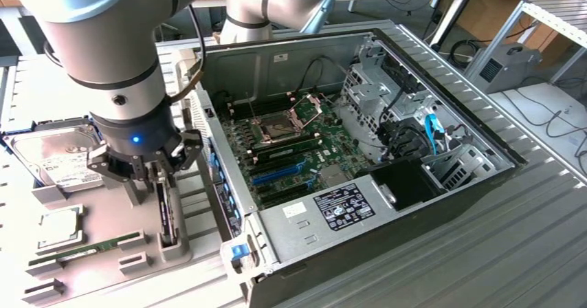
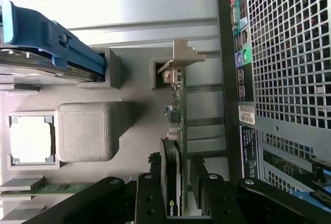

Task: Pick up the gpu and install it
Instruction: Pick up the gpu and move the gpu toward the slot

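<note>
The gpu [image 1: 166, 215] stands on edge in a grey holder [image 1: 170, 243] on the exterior view's left, just outside the open computer case [image 1: 367, 150]. In the wrist view the gpu [image 2: 179, 107] is seen edge-on, with its green board, black fan and silver end bracket [image 2: 181, 53]. My gripper [image 1: 154, 176] is lowered over the card's upper edge. Its black fingers [image 2: 147, 195] straddle the fan section, one on each side. The gripper [image 2: 176, 198] is open, with a thin gap showing beside the card.
On the grey fixture plate lie a silver hard drive [image 1: 57, 158], a CPU chip [image 1: 57, 227] and a long green memory stick [image 1: 92, 246]. Inside the case, the motherboard [image 1: 293, 139] has blue slots [image 1: 280, 172]. The case's perforated rear panel [image 2: 284, 53] stands close beside the card.
</note>
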You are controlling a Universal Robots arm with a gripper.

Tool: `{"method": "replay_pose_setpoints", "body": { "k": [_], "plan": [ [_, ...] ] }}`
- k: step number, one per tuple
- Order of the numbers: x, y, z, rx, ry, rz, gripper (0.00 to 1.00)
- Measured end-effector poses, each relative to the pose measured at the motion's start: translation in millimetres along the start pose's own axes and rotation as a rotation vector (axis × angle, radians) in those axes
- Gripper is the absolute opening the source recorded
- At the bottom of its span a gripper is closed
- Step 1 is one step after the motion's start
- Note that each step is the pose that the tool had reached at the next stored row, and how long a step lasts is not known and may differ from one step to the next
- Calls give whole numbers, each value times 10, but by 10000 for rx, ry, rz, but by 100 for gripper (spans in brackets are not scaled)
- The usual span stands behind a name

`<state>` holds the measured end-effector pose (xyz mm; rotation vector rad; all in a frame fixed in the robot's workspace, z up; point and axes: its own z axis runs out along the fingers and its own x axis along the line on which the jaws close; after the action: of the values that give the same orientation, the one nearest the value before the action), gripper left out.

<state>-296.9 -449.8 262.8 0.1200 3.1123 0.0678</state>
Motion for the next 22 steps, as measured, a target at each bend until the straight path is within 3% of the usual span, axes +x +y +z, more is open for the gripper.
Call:
{"method": "replay_pose_setpoints", "body": {
  "k": [12,22],
  "plan": [
    [10,-4,162,0,0,5,36],
    [12,-6,212,1,1,5,36]
  ]
}}
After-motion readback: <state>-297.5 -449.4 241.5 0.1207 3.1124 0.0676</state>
